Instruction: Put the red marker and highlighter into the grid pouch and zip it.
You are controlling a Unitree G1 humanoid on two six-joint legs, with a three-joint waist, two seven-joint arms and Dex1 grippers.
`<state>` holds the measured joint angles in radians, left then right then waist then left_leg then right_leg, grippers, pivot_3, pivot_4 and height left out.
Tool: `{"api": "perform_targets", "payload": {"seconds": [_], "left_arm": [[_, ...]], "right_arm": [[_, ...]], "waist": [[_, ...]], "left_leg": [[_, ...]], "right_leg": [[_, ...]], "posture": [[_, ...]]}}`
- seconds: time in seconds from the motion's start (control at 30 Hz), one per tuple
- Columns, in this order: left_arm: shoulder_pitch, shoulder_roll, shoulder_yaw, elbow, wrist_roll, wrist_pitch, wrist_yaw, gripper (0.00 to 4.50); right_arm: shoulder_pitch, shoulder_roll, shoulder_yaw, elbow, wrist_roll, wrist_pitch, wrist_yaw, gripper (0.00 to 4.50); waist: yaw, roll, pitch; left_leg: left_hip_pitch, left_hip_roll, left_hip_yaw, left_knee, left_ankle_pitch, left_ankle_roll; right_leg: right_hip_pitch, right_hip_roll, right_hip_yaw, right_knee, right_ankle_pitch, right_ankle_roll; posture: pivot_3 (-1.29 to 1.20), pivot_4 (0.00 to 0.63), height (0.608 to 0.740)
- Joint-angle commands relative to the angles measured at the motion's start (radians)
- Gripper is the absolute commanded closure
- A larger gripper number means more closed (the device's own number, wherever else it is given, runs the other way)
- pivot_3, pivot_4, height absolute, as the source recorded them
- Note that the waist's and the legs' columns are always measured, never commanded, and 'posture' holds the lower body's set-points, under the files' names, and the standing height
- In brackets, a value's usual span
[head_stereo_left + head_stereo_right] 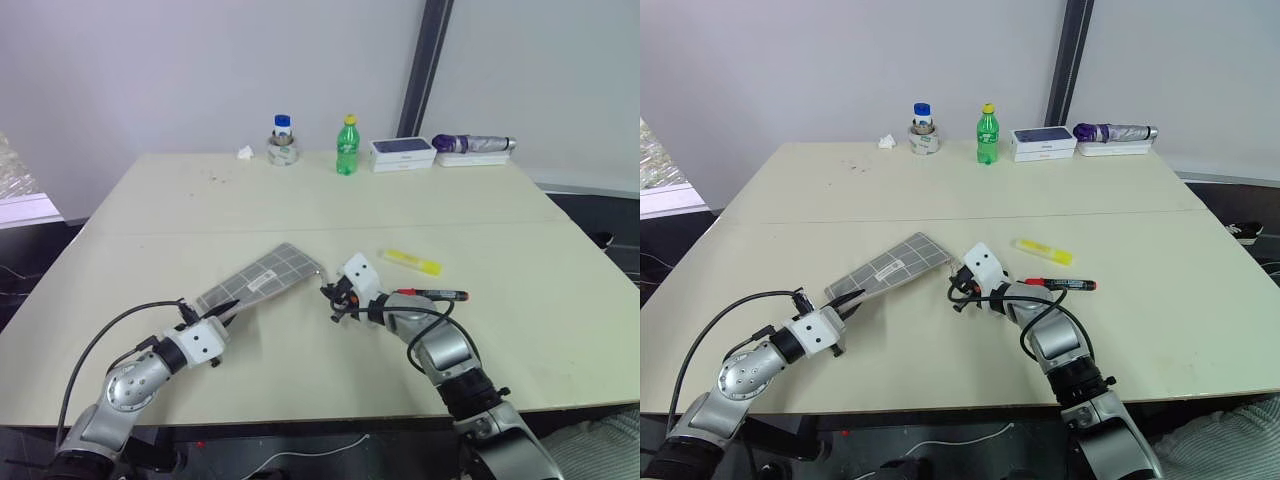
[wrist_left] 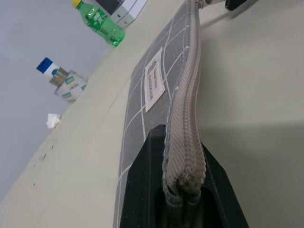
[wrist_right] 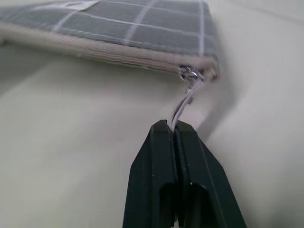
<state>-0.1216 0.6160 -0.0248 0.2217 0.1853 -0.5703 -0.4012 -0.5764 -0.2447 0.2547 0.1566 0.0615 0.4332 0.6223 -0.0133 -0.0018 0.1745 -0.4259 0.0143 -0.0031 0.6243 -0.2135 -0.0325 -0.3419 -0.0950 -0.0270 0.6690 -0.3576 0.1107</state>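
Grid pouch (image 1: pixel 255 281) (grey, white-lined) lies flat, seemingly zipped.

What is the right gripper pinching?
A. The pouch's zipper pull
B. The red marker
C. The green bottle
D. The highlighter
A: the right gripper is shut on the zipper pull at the corner of the pouch, while the red marker and highlighter lie untouched on the table.
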Motion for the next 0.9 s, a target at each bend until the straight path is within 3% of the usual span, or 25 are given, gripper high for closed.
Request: {"api": "perform_targets", "payload": {"seconds": [0.03, 0.2, 0.9], "left_arm": [[-0.007, -0.022, -0.029, -0.009, 0.027, 0.025, 0.006, 4.50], [-0.049, -0.047, -0.039, -0.040, 0.030, 0.073, -0.008, 4.50], [-0.145, -0.062, -0.084, -0.119, 0.104, 0.193, -0.002, 4.50]], "right_arm": [[-0.050, 0.014, 0.040, -0.079, -0.004, -0.041, 0.042, 4.48], [-0.073, -0.011, 0.146, -0.043, -0.072, -0.163, 0.134, 4.48], [-0.120, 0.038, 0.173, -0.093, 0.009, -0.457, 0.397, 4.48]], "waist": [[0.000, 0.000, 0.000], [0.005, 0.000, 0.000], [0.000, -0.001, 0.001]], "left_leg": [[0.000, 0.000, 0.000, 0.000, 0.000, 0.000], [0.000, 0.000, -0.001, 0.001, 0.000, 0.000], [0.000, -0.001, -0.001, 0.001, 0.000, -0.001]], "right_leg": [[0.000, 0.000, 0.000, 0.000, 0.000, 0.000], [0.001, 0.000, -0.001, 0.000, 0.000, 0.000], [0.000, 0.001, 0.000, 0.000, 0.000, 0.000]], "posture": [[0.00, 0.150, 0.740], [0.00, 0.150, 0.740], [0.00, 0.150, 0.740]]}}
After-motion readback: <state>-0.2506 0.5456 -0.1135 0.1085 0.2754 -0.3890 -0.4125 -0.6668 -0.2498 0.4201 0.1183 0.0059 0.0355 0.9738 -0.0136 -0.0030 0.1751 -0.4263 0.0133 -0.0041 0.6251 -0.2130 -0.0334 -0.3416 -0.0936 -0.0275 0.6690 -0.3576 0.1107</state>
